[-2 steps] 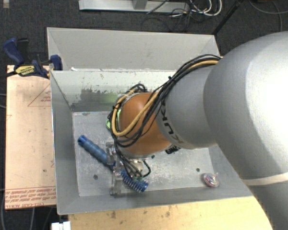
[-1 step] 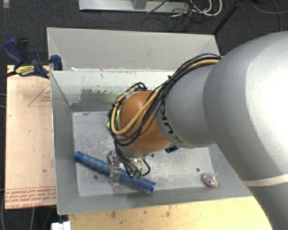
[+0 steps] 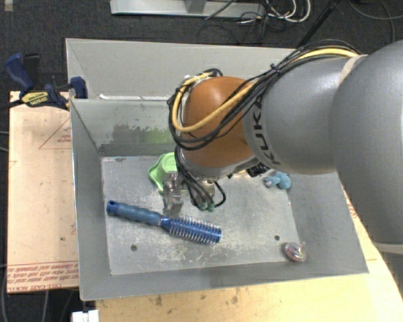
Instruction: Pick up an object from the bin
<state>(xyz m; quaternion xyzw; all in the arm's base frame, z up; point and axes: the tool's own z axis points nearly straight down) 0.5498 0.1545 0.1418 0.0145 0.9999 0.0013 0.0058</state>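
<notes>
Camera view: a blue hairbrush point(image 3: 166, 223) with a smooth handle and a round bristled head lies aslant on the floor of the grey metal bin point(image 3: 87, 180). The gripper point(image 3: 172, 200) hangs just above the brush's neck, beside a bright green plastic piece point(image 3: 161, 170); whether it is open cannot be told. A pale blue trinket point(image 3: 277, 180) and a small round silvery thing point(image 3: 294, 251) lie well apart

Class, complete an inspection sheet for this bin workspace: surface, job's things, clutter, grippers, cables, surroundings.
Surface: grey metal bin, floor scuffed.
Job's things: blue hairbrush lying flat near the front; green object behind it, partly hidden by the arm.
Clutter: small light-blue item at right; small round silvery item in the front right corner.
Grippers: end effector low between green object and hairbrush.
Cables: yellow and black cables across the orange wrist cover.
Surroundings: dark floor with loose wires beyond the bin.
</notes>
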